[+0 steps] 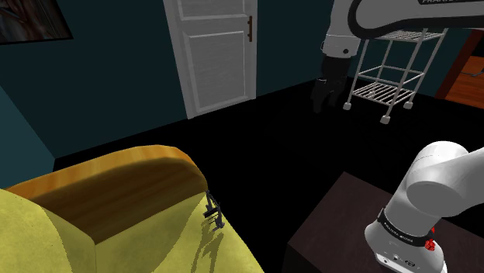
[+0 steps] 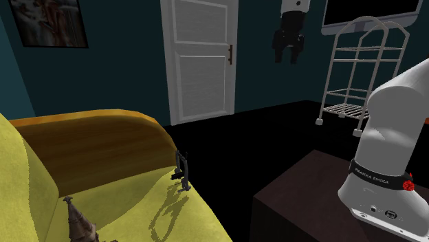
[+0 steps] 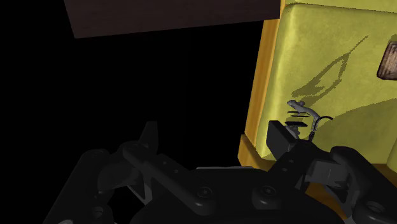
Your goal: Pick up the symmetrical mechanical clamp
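Observation:
The clamp (image 1: 212, 211) is a small dark metal piece with a spring, standing at the edge of a yellow cushioned seat (image 1: 155, 242), just past the end of its brown wooden rail (image 1: 116, 182). The second exterior view shows the clamp (image 2: 182, 169) upright, throwing a long shadow over the cushion. My gripper (image 1: 324, 105) hangs high in the air, far from the clamp, in front of the wire cart. It is open, with nothing between its fingers (image 2: 278, 55). In the wrist view the clamp (image 3: 302, 116) lies well beyond my gripper (image 3: 214, 130), close to one fingertip's line of sight.
A white door (image 1: 213, 54) stands in the dark teal wall. Near the gripper is a white wire cart (image 1: 388, 71) on wheels. My dark stand (image 1: 333, 225) sits beside the seat across a black floor gap. A grey-brown cone-shaped thing (image 2: 79, 221) lies on the cushion.

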Robot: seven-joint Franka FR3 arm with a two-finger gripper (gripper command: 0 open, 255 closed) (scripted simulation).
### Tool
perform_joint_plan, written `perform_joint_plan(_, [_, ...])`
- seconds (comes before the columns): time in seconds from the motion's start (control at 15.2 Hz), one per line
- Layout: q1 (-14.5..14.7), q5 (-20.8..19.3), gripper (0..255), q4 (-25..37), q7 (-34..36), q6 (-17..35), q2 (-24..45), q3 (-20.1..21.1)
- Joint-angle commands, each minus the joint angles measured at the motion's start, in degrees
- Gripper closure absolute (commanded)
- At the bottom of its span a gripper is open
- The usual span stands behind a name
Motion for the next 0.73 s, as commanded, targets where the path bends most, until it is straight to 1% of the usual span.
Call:
perform_joint_plan(0.0, [0.0, 0.0, 0, 0.0, 0.0, 0.0, 0.0, 0.0])
perform_joint_plan(0.33, [1.5, 1.8, 0, -2.0, 5.6, 7.2, 5.3, 5.6])
perform_joint_plan(0.66, [2.5, 2.6, 0, -2.0, 11.5, 14.3, 12.7, 11.0])
